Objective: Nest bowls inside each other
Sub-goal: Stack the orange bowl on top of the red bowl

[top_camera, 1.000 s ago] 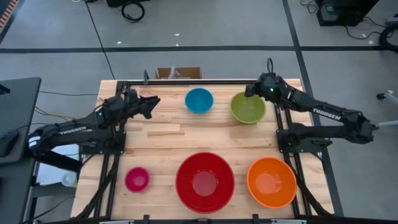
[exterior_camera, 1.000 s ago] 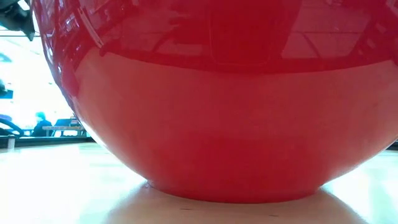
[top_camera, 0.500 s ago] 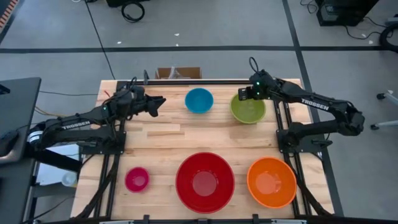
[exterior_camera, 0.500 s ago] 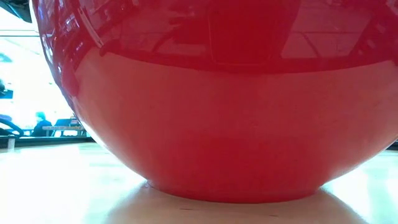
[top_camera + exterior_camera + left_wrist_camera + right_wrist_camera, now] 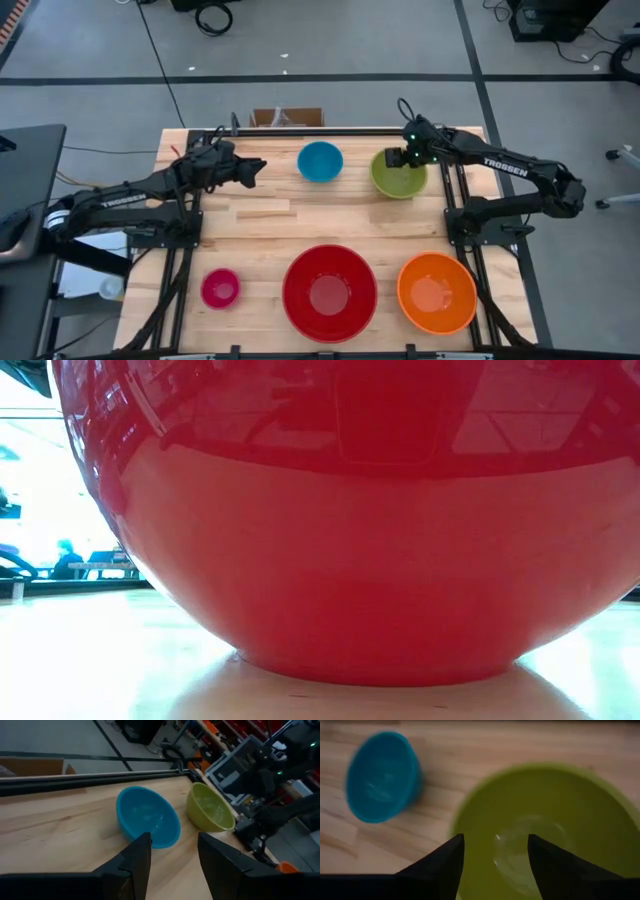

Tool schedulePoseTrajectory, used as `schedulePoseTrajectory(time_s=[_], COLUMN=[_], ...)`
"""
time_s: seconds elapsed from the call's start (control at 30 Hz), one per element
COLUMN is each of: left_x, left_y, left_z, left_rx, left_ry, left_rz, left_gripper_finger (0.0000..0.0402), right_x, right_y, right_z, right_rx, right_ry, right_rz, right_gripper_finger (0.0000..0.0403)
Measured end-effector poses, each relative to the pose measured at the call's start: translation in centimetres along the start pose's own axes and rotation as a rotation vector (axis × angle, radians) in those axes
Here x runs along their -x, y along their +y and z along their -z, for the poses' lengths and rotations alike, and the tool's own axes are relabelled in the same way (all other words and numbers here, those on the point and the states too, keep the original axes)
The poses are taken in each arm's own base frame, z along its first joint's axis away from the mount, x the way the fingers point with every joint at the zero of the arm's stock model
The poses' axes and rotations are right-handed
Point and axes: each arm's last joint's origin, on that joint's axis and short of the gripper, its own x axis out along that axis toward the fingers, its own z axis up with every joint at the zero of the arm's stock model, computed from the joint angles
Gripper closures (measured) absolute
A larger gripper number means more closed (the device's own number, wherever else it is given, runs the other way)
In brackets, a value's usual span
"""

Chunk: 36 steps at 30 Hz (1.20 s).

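Five bowls rest on their bases on the wooden table. The blue bowl (image 5: 320,161) and the olive-green bowl (image 5: 398,176) are at the far side. The magenta-pink bowl (image 5: 220,288), the red bowl (image 5: 329,293) and the orange bowl (image 5: 436,292) are along the near side. My left gripper (image 5: 256,171) is open and points about level at the blue bowl (image 5: 147,817) from its left, short of it. My right gripper (image 5: 399,158) is open and tipped downward above the green bowl's (image 5: 545,830) far rim, touching nothing.
A black metal frame (image 5: 330,131) runs along the table's far edge and down both sides. A cardboard box (image 5: 287,117) sits behind the far edge. In the low view the red bowl (image 5: 340,530) blocks almost everything. Bare wood lies between the two rows of bowls.
My right gripper has swung toward the table's left and near side and has tipped down, and now hangs over the green bowl's far rim. My left gripper has edged toward the blue bowl. No bowl has moved.
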Motion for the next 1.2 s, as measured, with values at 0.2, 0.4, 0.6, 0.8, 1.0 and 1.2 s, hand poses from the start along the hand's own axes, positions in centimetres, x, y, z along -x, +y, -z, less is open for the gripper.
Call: schedulePoseTrajectory(time_s=[0.2,0.4,0.6,0.8,1.0,1.2], left_x=[-0.7,-1.3,-1.3,-1.3,-1.9,-2.3], left_y=[0.1,0.0,-0.3,-0.6,-0.6,-1.3], left_z=[0.4,0.5,0.2,-0.1,0.1,0.8], left_rx=[-0.005,-0.006,-0.001,-0.006,-0.024,-0.031], left_ry=[0.038,0.064,0.030,-0.002,0.009,0.040], left_rz=[-0.009,0.022,0.060,0.088,0.081,0.119], left_gripper_finger=[0.0237,0.0237,0.0237,0.0237,0.0237,0.0237], right_x=[0.0,0.1,0.7,3.8,3.7,1.9], right_y=[-0.7,-1.1,-0.9,1.8,0.7,0.4], right_z=[0.6,1.1,0.8,-2.3,-3.9,-3.2], right_rx=[0.002,-0.004,-0.002,0.028,0.077,0.099], right_ry=[0.068,0.111,0.128,0.000,0.030,0.200], right_rz=[0.069,0.112,0.129,0.075,0.307,0.350], right_gripper_finger=[0.0191,0.0192,0.0192,0.0192,0.0193,0.0193])
